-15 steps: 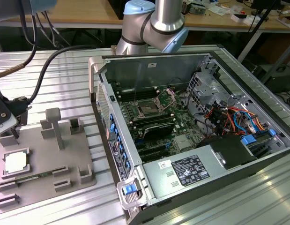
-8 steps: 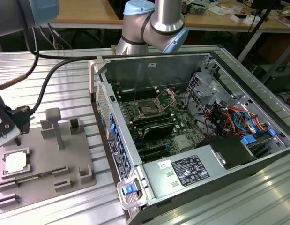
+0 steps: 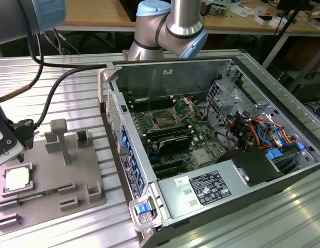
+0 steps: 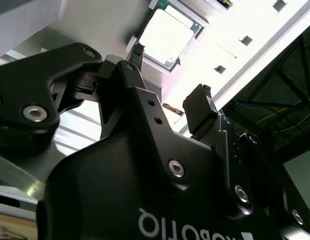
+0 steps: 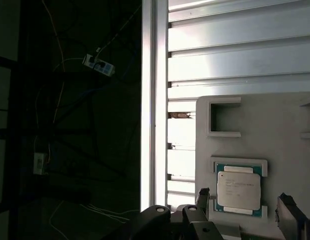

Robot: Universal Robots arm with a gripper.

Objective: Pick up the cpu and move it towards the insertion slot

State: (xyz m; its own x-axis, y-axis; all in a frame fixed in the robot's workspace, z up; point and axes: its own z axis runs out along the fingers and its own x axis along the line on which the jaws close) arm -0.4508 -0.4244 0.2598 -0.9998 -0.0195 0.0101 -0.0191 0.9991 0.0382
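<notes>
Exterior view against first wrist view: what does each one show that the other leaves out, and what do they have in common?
Exterior view: the open grey metal computer case, the square silver-framed insertion slot on its green board, and the silver-and-blue robot arm. First wrist view: the black fingertips of the open gripper, and a white power strip in the dark area off the edge of the ribbed aluminium table. Both: the small square silver-topped cpu lying in a recess of the grey plastic tray on that table.
</notes>
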